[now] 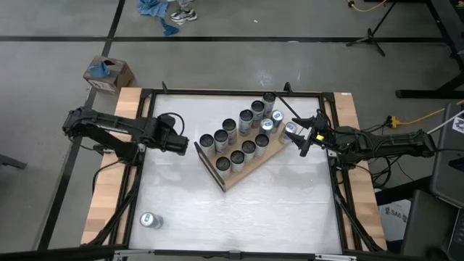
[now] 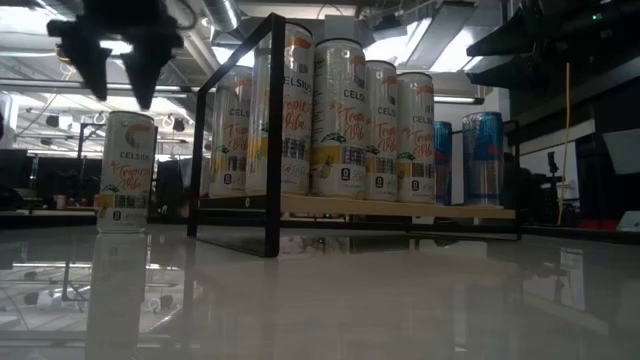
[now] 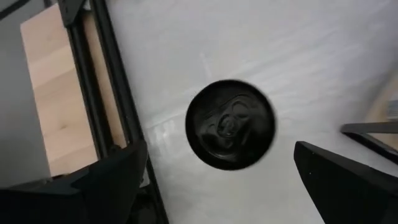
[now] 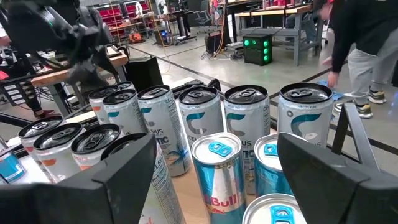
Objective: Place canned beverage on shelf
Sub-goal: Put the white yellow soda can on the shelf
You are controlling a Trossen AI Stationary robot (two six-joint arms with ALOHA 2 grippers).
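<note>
Overhead camera: straight down, whole table (image 1: 239,210). Low camera: tabletop level, facing the shelf (image 2: 400,208). Left wrist camera: close above one can (image 3: 231,124). Right wrist camera: near the shelf's cans (image 4: 202,118), shared with overhead.

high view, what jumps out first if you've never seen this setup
The shelf sits angled at mid-table, packed with upright cans in two rows. The left gripper hangs with fingers spread above one can standing alone on the table, just off the shelf's left end. The right gripper waits at the shelf's right end, and a stray can stands near the table's front left corner.
</note>
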